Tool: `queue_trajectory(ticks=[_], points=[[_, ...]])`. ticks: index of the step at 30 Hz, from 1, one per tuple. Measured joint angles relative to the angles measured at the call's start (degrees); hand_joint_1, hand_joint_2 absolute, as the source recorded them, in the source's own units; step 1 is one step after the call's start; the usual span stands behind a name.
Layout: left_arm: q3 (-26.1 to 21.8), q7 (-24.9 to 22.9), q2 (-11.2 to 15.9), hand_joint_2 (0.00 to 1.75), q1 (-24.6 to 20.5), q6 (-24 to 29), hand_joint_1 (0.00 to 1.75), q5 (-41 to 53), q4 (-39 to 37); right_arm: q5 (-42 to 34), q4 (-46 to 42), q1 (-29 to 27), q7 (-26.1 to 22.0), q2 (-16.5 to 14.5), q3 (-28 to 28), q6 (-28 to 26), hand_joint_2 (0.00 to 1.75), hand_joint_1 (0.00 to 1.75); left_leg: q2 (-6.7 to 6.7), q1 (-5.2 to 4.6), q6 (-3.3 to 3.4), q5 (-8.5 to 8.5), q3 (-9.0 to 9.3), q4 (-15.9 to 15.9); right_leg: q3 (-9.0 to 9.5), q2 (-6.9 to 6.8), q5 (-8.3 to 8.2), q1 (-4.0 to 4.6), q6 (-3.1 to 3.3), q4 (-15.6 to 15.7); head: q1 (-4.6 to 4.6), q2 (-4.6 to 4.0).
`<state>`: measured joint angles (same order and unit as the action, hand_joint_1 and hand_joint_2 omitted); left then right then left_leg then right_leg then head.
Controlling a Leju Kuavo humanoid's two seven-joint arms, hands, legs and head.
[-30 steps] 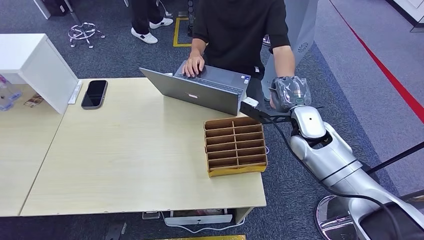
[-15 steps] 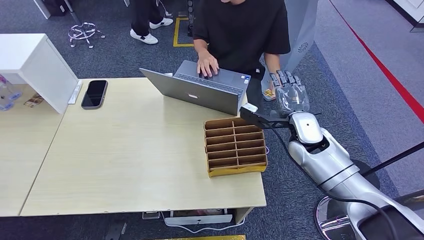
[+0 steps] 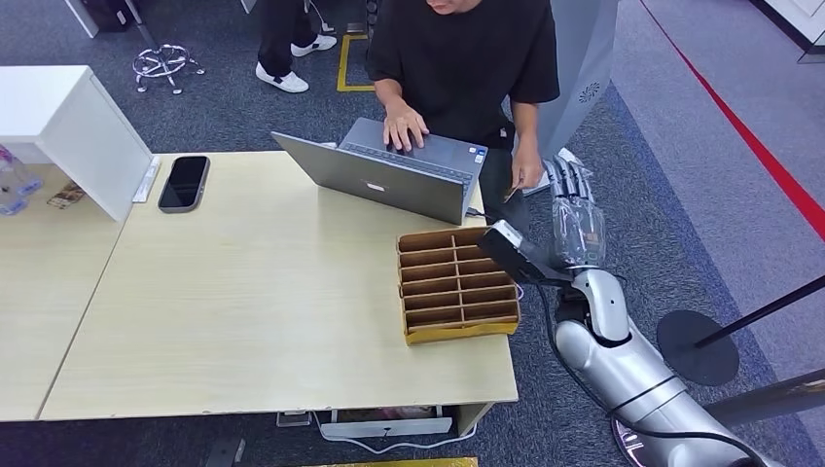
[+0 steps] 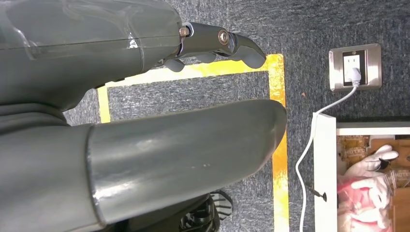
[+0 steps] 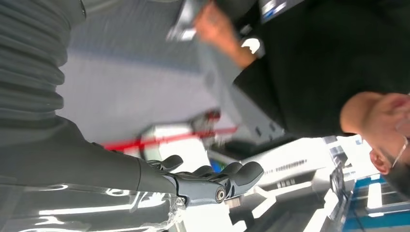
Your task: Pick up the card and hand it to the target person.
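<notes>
While slotted cardboard tray (image 3: 457,284) sits with bare compartments on table (image 3: 243,321); right robot hand (image 3: 576,216) spread, holding nothing.

A pale wood-grain tabletop (image 3: 243,292) carries a grey laptop (image 3: 389,180), a black phone (image 3: 183,182) and a brown cardboard divider box (image 3: 457,284). Behind the laptop sits a person in a black T-shirt (image 3: 467,53). Grey-blue carpet (image 3: 681,175) bears a red line (image 3: 749,146) and yellow tape (image 3: 342,73).

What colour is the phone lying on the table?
Black, with a glossy dark screen: the phone shows best in the head view.
</notes>
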<state>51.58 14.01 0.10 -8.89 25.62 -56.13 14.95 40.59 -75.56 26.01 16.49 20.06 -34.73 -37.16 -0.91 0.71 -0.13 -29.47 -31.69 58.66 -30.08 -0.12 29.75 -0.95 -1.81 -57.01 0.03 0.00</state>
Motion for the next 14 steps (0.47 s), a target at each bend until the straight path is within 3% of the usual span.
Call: queue_trajectory(ticks=[3,5,14], points=[[0.0,0.9,0.0,0.0,0.5,0.3,0.0,-0.5,0.0,-12.2,-1.8,-3.1,-7.1,-1.8,1.8,-2.3,1.75,0.0,0.0,0.0,0.0,0.0,0.0,0.0,0.0,0.01,0.0,0.0,0.0,0.0,-0.01,0.0],[0.0,1.3,0.0,0.0,0.9,0.3,0.0,-0.8,0.0,-16.3,-2.9,-4.8,-9.9,-2.9,2.8,-2.6,1.75,0.0,0.0,0.0,0.0,0.0,0.01,0.0,0.0,0.01,0.0,0.0,0.0,0.0,-0.01,0.0],[0.0,-1.2,0.2,0.0,1.0,-1.3,0.0,-1.4,0.0,-22.0,-5.8,-9.5,-15.4,-6.7,5.7,-2.8,1.75,0.0,0.0,0.0,0.0,0.0,0.01,0.0,0.0,0.01,0.0,0.0,0.0,0.0,0.0,0.0]])
